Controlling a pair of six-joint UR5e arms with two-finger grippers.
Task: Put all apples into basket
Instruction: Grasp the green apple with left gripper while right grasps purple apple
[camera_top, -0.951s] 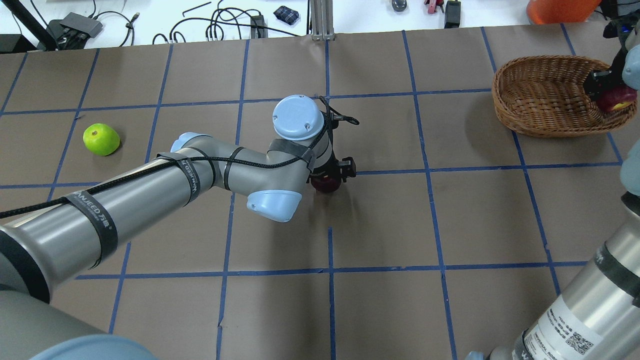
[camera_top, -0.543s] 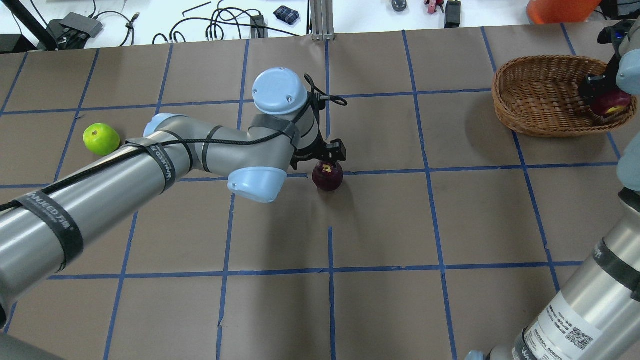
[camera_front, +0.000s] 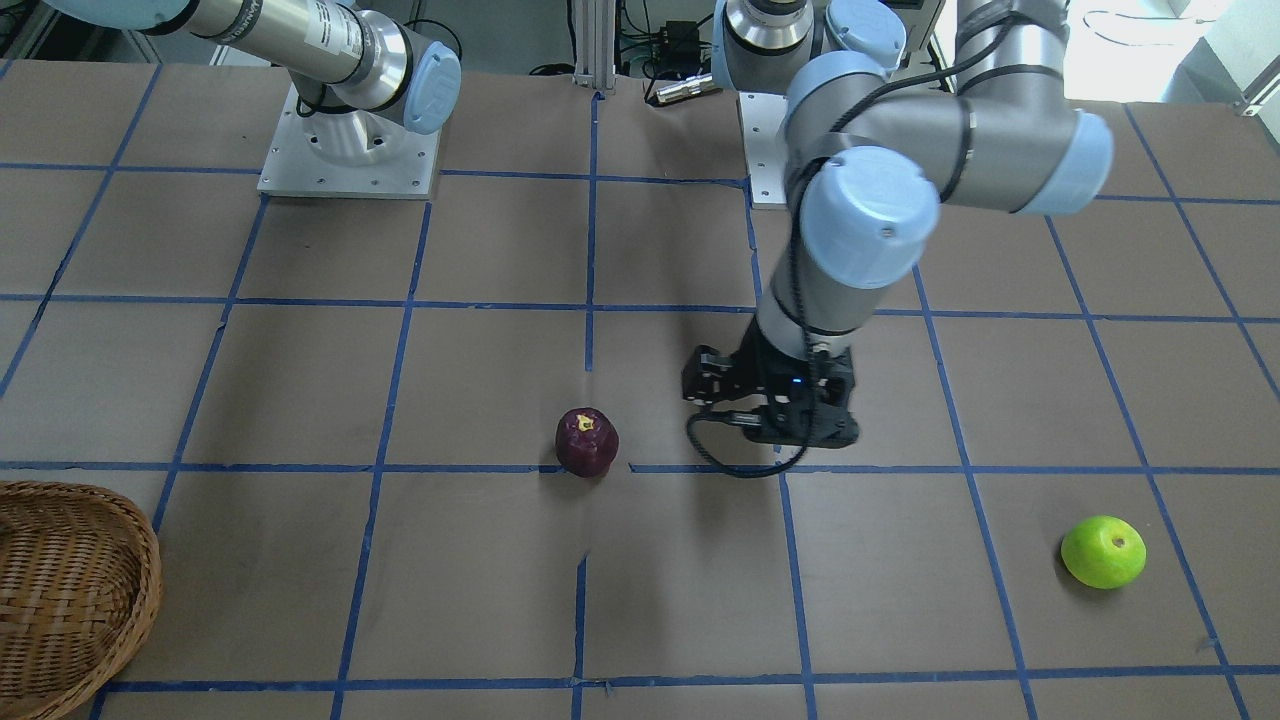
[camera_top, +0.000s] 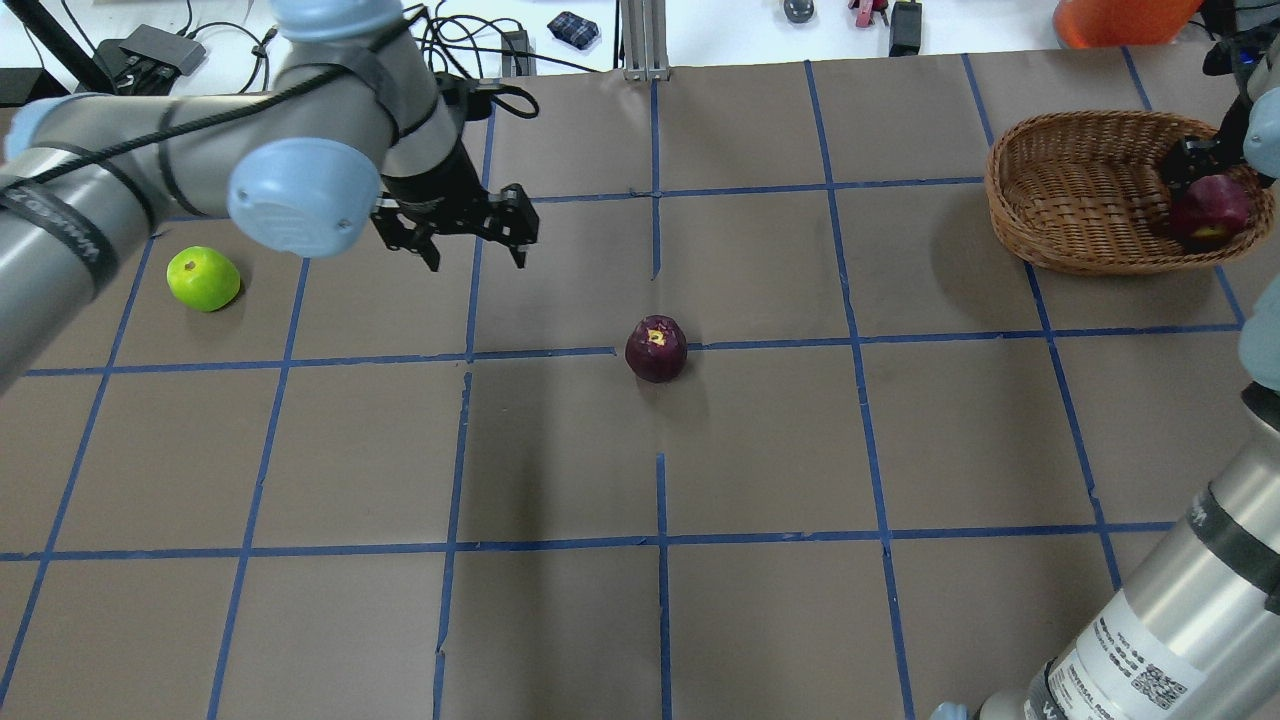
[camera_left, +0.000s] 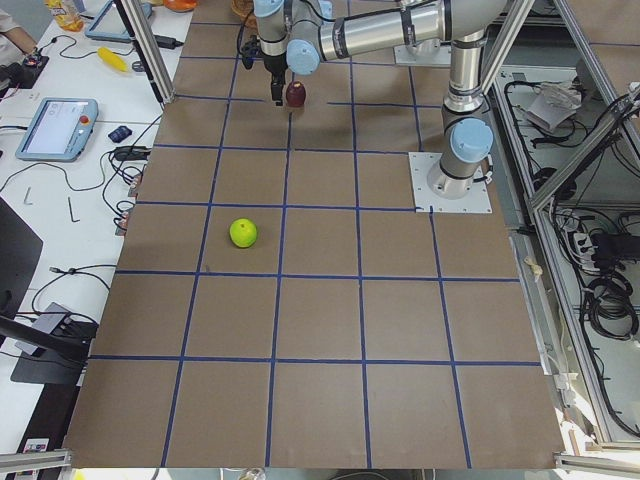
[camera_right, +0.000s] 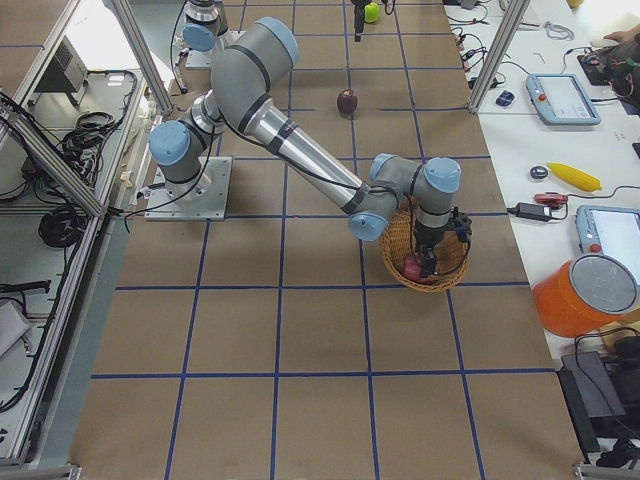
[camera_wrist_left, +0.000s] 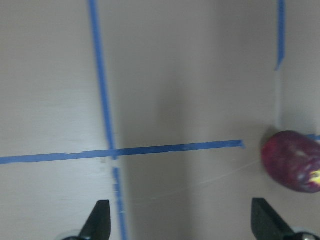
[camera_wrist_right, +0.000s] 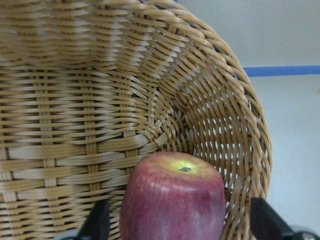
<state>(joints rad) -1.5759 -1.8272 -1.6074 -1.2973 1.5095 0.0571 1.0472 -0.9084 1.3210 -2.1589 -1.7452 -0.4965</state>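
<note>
Red apple (camera_wrist_right: 172, 200) is laid in the far-right basket (camera_top: 1080, 190), under the spread right claw (camera_wrist_right: 180, 225). Left claw (camera_top: 478, 262) is spread too, empty. Green apple (camera_top: 203, 279) at left should be straddled squarely before closing, while maroon apple (camera_top: 656, 349) is parked mid-table.

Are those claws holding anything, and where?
Nothing is held. The left gripper is open and empty; the right gripper is open, its fingers clear of the red apple in the basket.

Three apples: red apple (camera_top: 1212, 205) inside the one basket (camera_top: 1070, 190), maroon apple (camera_top: 656, 349) and green apple (camera_top: 203, 278) outside it on the bench (camera_top: 780, 450).
</note>
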